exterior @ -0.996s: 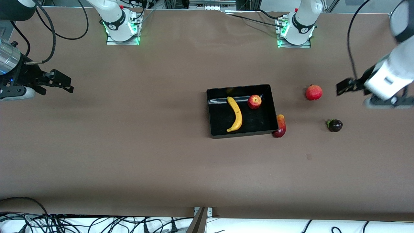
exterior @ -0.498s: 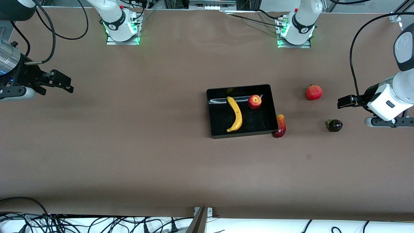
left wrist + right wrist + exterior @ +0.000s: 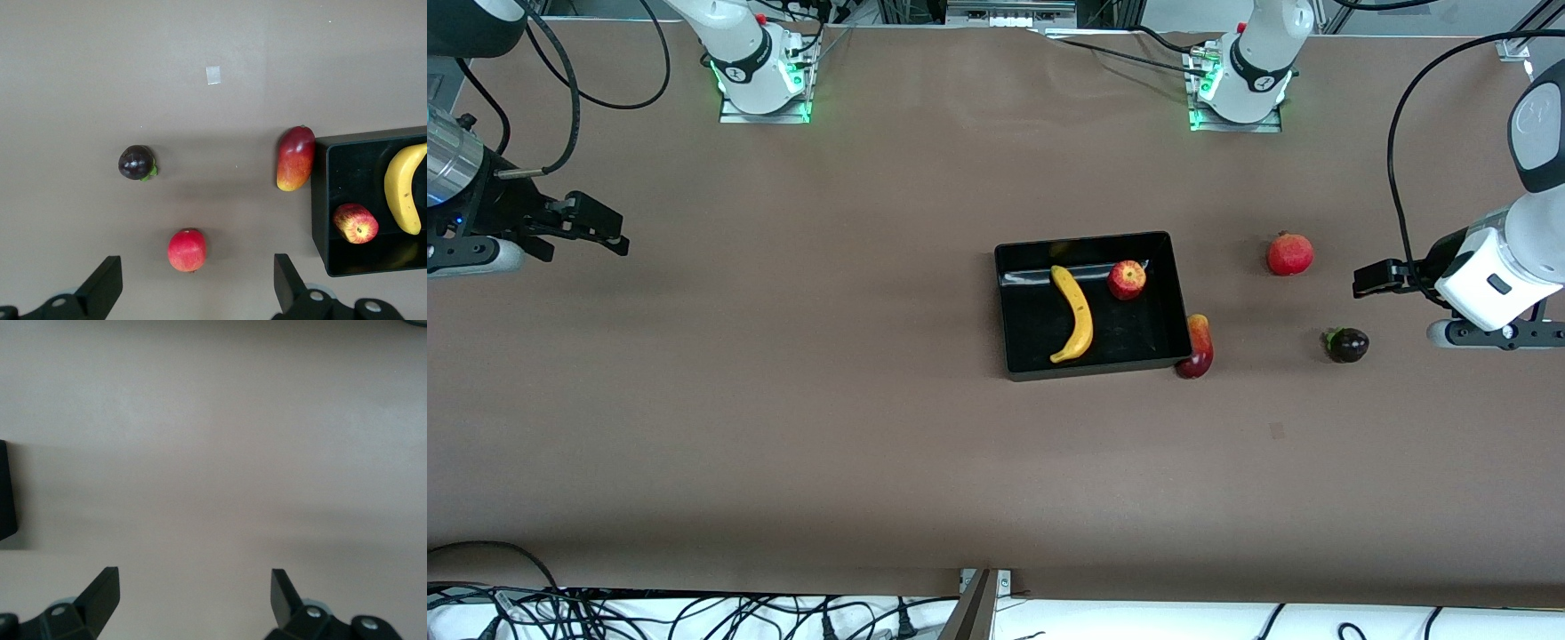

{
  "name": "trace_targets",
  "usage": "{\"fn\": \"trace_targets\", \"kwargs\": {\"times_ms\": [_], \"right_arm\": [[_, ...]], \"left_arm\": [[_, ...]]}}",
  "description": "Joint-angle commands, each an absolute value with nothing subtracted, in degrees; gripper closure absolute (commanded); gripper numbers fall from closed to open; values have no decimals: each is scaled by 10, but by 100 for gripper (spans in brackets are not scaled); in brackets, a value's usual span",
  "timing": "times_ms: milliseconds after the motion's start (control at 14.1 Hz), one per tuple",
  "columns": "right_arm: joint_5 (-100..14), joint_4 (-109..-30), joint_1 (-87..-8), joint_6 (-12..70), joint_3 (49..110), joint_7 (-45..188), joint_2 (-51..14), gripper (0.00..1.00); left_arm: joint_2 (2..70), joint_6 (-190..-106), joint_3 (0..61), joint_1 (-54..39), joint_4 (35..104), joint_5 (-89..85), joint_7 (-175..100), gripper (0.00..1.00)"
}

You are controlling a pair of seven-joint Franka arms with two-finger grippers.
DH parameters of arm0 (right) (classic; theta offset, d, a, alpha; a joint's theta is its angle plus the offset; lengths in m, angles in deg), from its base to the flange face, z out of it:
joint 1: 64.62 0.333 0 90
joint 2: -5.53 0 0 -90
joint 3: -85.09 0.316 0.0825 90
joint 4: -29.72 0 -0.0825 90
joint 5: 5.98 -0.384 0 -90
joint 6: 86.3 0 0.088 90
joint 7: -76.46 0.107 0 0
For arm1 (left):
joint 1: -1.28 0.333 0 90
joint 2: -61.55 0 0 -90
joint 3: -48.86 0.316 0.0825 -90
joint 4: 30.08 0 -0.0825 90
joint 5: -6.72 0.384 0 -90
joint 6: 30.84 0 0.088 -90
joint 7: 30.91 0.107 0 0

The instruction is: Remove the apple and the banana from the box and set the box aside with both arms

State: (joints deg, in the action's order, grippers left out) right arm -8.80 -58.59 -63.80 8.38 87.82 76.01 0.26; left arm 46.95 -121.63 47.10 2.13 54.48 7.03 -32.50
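Observation:
The black box [image 3: 1160, 253] sits mid-table with the yellow banana [image 3: 1074, 313] and the small red apple [image 3: 1127, 279] lying in it. The left wrist view shows the box [image 3: 320, 200], banana [image 3: 403, 190] and apple [image 3: 355, 223] too. My left gripper [image 3: 1374, 277] hangs open and empty above the table at the left arm's end, near a red pomegranate [image 3: 1289, 253]; its fingers [image 3: 107, 283] frame the pomegranate [image 3: 187, 249]. My right gripper [image 3: 600, 229] is open and empty over bare table at the right arm's end, its fingers [image 3: 103, 590] wide apart.
A red-yellow mango [image 3: 1197, 347] lies against the box's corner nearer the front camera. A dark purple mangosteen [image 3: 1347, 344] lies toward the left arm's end. A small tape mark [image 3: 1276, 430] is on the brown table. Cables hang at the front edge.
My left gripper swung down and settled near the pomegranate, then barely moved. The right arm and all fruits have stayed still.

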Motion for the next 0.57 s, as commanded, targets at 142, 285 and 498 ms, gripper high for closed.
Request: {"fn": "trace_targets", "kwargs": {"times_ms": [142, 285, 498], "right_arm": [[-80, -580, -637, 77, 878, 762, 3, 0], [-80, -580, -637, 75, 879, 762, 3, 0], [-80, -580, -637, 78, 879, 762, 3, 0]], "left_arm": [[475, -1204, 468, 22, 535, 57, -312, 0], [474, -1204, 468, 14, 512, 51, -313, 0], [465, -1200, 465, -8, 506, 42, -322, 0]]}}
